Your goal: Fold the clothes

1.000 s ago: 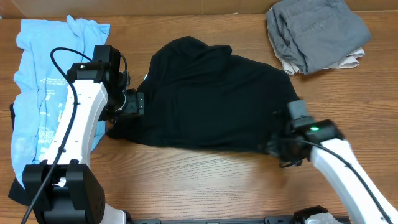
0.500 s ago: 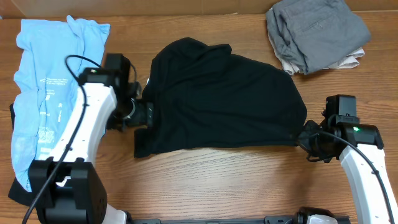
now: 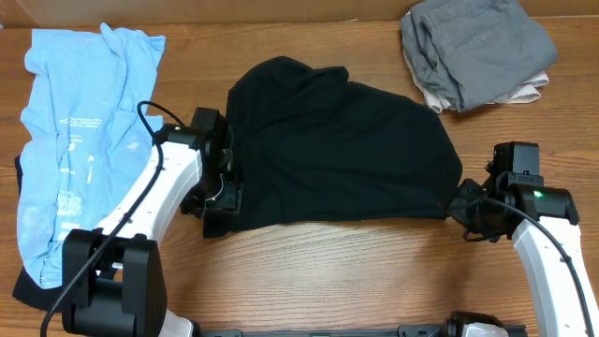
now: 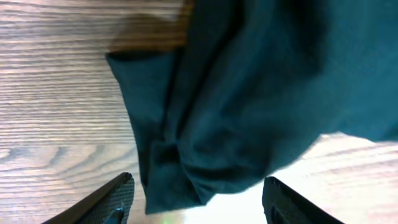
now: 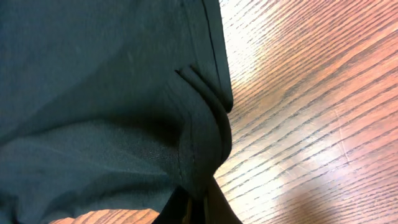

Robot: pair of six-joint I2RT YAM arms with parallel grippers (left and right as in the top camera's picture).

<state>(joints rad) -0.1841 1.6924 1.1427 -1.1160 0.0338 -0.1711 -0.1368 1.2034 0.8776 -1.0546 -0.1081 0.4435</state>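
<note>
A black garment [image 3: 337, 154] lies spread across the middle of the wooden table. My left gripper [image 3: 217, 203] is open over its lower left corner; in the left wrist view the fingers [image 4: 194, 199] stand wide apart with the crumpled black corner [image 4: 186, 168] between them, not pinched. My right gripper [image 3: 460, 201] is shut on the garment's lower right corner; the right wrist view shows the fingers [image 5: 198, 208] pinching a fold of black cloth [image 5: 199, 143].
A light blue shirt [image 3: 70, 122] lies along the left edge over a dark item. A folded grey garment [image 3: 473, 47] sits on a beige one at the back right. Bare wood runs along the table's front [image 3: 337, 271].
The left gripper moved right and toward the front along the garment's left edge and began to close. The garment's bottom edge was pulled straight; the right gripper moved outward to the right, pulling the right corner.
</note>
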